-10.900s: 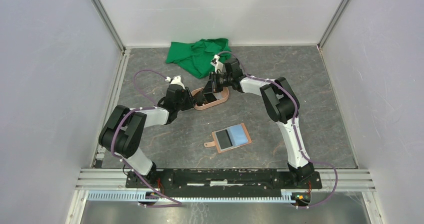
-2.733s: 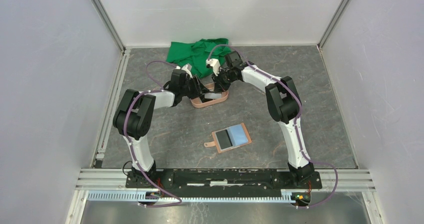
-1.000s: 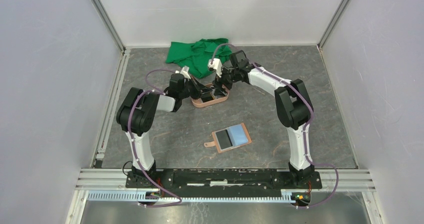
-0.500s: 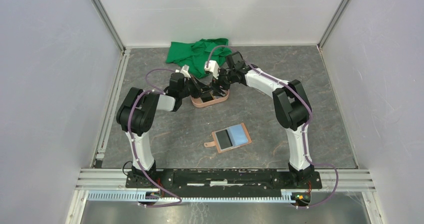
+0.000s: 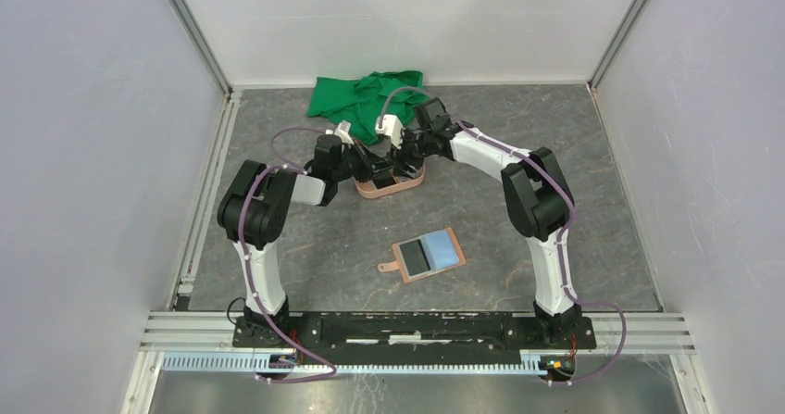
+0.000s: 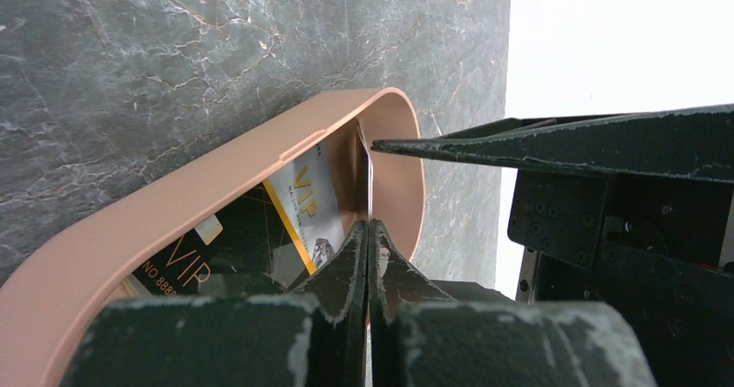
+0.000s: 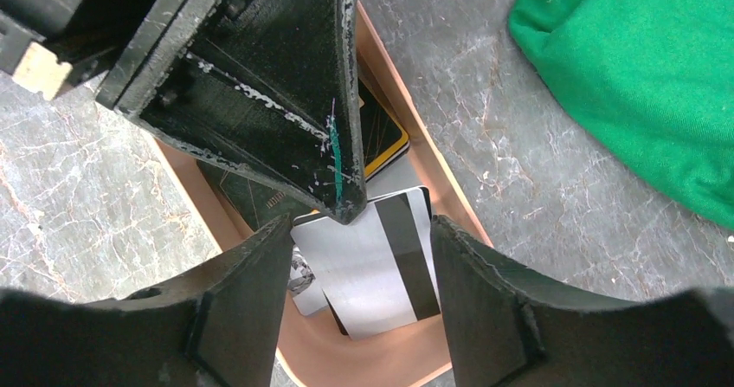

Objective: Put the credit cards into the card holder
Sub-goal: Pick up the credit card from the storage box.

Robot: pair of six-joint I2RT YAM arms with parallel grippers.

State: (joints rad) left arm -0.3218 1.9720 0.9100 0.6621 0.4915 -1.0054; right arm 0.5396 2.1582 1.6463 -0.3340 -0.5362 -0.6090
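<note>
My left gripper [image 6: 370, 227] is shut on the edge of a silver credit card [image 7: 381, 266] with a black stripe and holds it up over the salmon tray [image 5: 389, 188]. My right gripper [image 7: 359, 227] is open, one finger on each side of that card, close to its edges. More credit cards, black and silver [image 6: 312, 198], lie in the tray. The tan card holder [image 5: 454, 238] lies open near the table's middle with a light blue card [image 5: 444, 250] and a dark card [image 5: 414, 258] on it.
A crumpled green cloth [image 5: 361, 99] lies just behind the tray, by the back wall. Both arms meet over the tray, with the left finger [image 7: 286, 84] crossing the right wrist view. Metal rails run along the table's left and near edges.
The right gripper has shifted a little right over the tray. The left arm has moved too, but the card holder has not.
</note>
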